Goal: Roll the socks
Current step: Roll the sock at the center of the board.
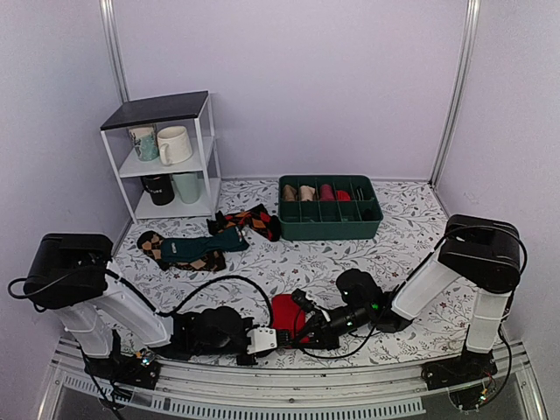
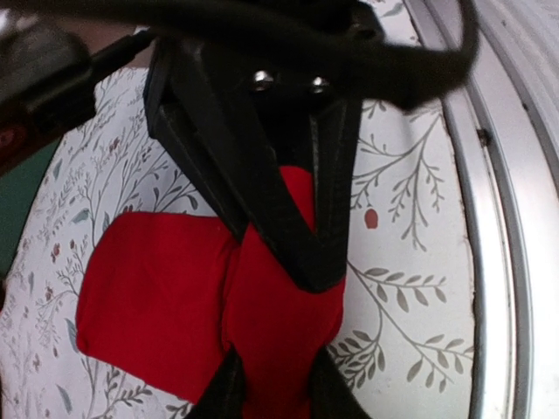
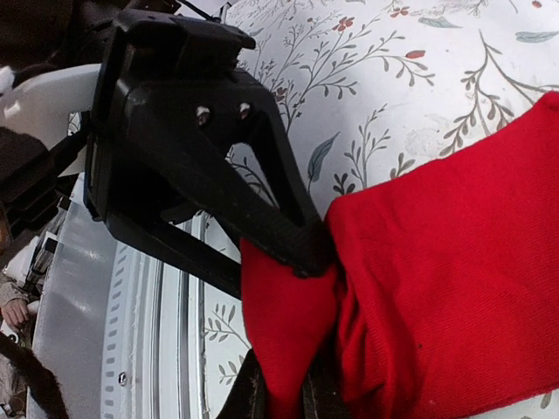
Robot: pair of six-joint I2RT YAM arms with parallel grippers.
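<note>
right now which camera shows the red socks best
Left wrist: the red socks fill the frame's middle, most of their shape and the bunched fold clear on the floral cloth. Right wrist shows the socks closer but cut off by the frame edge. Top external shows only a small red patch.

I find no text, label, brand or number that I can read in any of my views. The patterned mug [image 1: 144, 143] on the shelf [image 1: 157, 109] bears markings too small to make out.

Soft, matt red knit socks [image 3: 454, 262]
</note>
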